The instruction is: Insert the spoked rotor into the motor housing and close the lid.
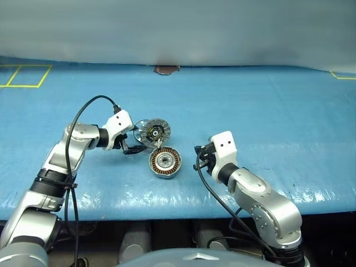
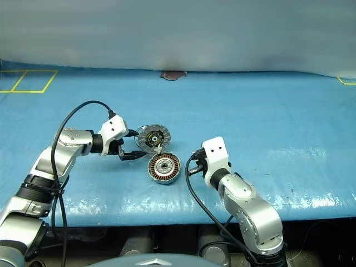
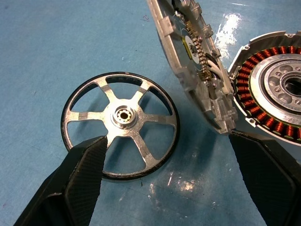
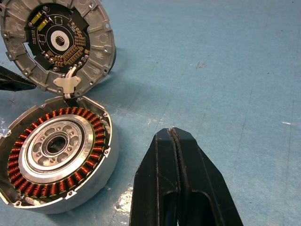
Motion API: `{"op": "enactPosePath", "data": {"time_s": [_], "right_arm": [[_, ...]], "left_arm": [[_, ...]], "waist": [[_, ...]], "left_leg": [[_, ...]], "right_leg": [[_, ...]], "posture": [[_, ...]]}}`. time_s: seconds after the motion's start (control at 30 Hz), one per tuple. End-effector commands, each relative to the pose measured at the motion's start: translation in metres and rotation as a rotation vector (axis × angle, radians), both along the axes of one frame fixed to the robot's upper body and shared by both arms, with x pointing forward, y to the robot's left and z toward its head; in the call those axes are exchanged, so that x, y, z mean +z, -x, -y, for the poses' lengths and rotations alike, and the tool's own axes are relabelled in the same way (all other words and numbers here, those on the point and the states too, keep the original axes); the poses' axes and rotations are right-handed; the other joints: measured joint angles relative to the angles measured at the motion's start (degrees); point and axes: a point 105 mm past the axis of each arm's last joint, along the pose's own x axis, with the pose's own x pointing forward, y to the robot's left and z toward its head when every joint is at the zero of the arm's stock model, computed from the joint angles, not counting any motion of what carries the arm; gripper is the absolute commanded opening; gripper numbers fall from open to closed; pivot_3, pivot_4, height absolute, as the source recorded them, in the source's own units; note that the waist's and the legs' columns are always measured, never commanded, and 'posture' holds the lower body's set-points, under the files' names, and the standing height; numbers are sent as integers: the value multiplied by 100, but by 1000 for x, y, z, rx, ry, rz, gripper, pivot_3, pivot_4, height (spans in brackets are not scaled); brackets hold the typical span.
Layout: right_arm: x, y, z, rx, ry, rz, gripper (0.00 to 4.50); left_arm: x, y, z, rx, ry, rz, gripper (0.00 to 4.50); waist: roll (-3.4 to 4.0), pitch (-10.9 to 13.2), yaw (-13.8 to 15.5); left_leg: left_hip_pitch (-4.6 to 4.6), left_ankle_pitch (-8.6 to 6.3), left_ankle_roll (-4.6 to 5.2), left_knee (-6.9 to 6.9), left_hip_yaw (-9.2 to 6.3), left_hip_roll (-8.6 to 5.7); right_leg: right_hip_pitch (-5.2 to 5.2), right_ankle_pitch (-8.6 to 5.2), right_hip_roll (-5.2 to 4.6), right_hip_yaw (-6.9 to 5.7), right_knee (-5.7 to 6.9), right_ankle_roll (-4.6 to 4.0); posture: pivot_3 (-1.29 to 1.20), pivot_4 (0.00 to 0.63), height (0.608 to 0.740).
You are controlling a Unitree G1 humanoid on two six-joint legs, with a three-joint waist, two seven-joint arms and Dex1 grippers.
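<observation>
Blue plastic sheeting covers the tabletop [image 1: 267, 111], and on it we count one rotor [image 3: 121, 124], one housing [image 1: 165, 162] and one lid [image 1: 154, 131]. Going left to right, we come first to the left hand [image 1: 131, 146], its two black fingers [image 3: 80, 174] spread wide and holding nothing. The rotor lies flat on the sheeting just ahead of them, one fingertip at its rim, though we cannot tell if it touches. Next, the lid stands tilted up on edge between the rotor and the housing, its dark circuit face turned toward the housing and joined to it at the rim. The housing lies face up, copper windings showing. Right of it, apart, our right hand [image 4: 175, 141] has its fingers pressed together, empty. A brown scrap [image 1: 167, 69] lies at the far edge.
</observation>
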Motion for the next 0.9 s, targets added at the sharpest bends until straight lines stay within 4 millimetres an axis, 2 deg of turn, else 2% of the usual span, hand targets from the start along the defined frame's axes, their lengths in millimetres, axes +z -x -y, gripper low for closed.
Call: {"op": "enactPosePath", "data": {"time_s": [0.03,0.2,0.33,0.47,0.6,0.7,0.83,0.9], "right_arm": [[14,3,-4,17,-24,58,38],[14,3,-5,19,-24,57,38],[14,2,-5,20,-22,56,38],[14,1,-5,19,-22,58,38],[14,1,-5,17,-24,60,38],[14,1,-5,15,-25,61,38],[14,0,-6,9,-30,66,0],[15,0,-5,3,-33,69,0]], "left_arm": [[21,-10,2,26,21,98,4500],[21,-8,0,32,44,75,4500],[29,1,-2,-12,120,12,4500],[34,4,-9,-43,84,10,4500],[34,-1,-17,-32,9,53,4500],[37,-8,-15,-6,16,81,4500],[32,-12,-6,-13,-11,102,3622],[29,-15,-4,-7,-30,102,3622]], "waist": [[0,0,4],[0,0,4],[0,0,-7],[0,0,-6],[0,0,-4],[-1,-1,12],[-1,-1,7],[-1,-1,2]], "left_leg": [[0,0,0,1,0,0],[0,0,0,3,-1,0],[0,0,0,3,-1,0],[0,0,0,3,-1,0],[1,1,0,5,0,0],[1,1,0,7,-2,0],[0,1,0,9,-1,-2],[0,1,0,9,-1,-1]], "right_leg": [[0,0,0,0,0,0],[0,1,0,0,4,1],[-1,1,0,0,5,0],[-2,0,0,0,8,-1],[-2,0,0,0,9,-1],[0,0,1,-1,10,-1],[0,1,1,2,10,1],[-1,1,1,2,15,1]], "posture": [[0,150,740],[0,150,740],[0,150,740],[0,150,740],[0,150,740],[0,150,740],[0,150,740],[0,150,740]]}}
